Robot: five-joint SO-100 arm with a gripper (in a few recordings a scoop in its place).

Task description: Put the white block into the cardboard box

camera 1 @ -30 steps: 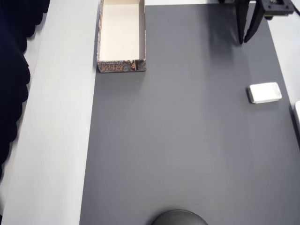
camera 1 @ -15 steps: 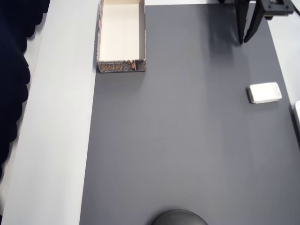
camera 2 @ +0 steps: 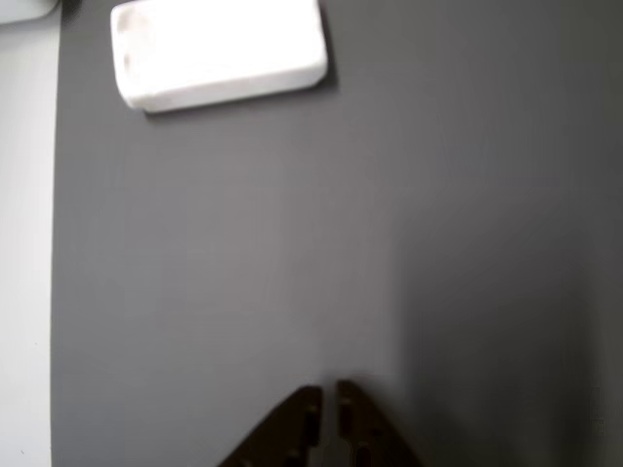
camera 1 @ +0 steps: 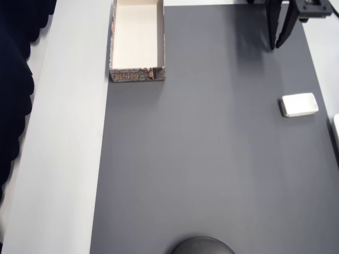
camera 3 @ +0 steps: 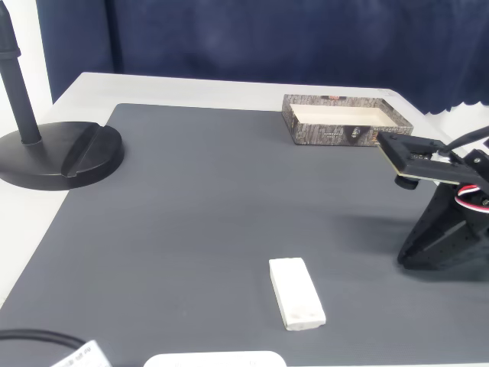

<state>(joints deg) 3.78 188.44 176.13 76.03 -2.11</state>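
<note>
So going left to right in the overhead view: the box (camera 1: 136, 41) sits at the top left of the dark mat (camera 1: 212, 169), open side up and with nothing in it, slit wall facing down the picture. Way over on the right the block (camera 1: 299, 104) lies flat on the mat, well apart from the box. The gripper (camera 1: 278, 42) hangs at the top right, just above the block in the picture, tips pointing down toward it.

In the wrist view the fingers (camera 2: 304, 418) are pressed nearly together with nothing between them, so it's closed and empty. The block (camera 2: 219, 51) is ahead of the tips and off to the left, with its long axis running across the line of reach. Looks like the arm needs to spread its jaws, reach forward and a bit left, then close across the block's short side
</note>
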